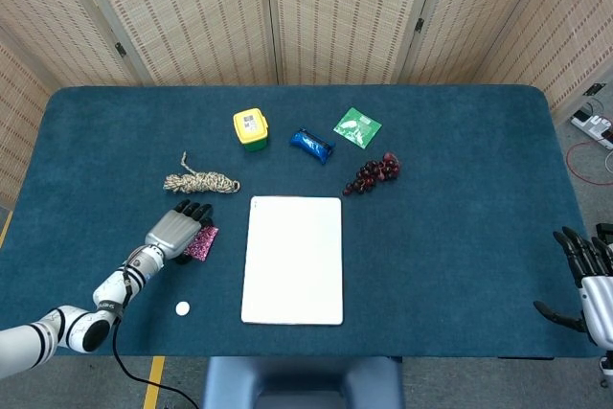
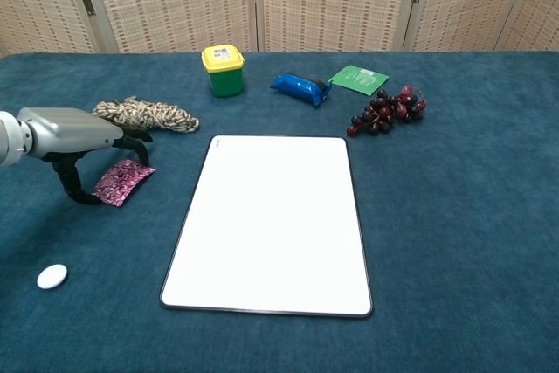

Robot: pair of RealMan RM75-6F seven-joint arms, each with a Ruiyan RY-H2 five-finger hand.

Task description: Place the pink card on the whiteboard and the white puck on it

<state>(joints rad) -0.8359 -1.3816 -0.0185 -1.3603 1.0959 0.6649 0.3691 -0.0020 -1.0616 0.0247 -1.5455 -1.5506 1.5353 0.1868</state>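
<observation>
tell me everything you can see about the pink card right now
The pink card is a small, thin, upward-bowed rectangle with a shiny magenta-pink pattern, glossy like foil or printed plastic. It sits on the blue tablecloth, left of the whiteboard and just in front of the rope coil. The left hand is over its left end, dark fingers down at it; whether it is pinched or lifted is unclear.

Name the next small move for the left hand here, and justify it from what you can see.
Probably close the left hand on the pink card and lift it: the fingers are down at its edge, but the card seems unlifted and the whiteboard is bare.
</observation>
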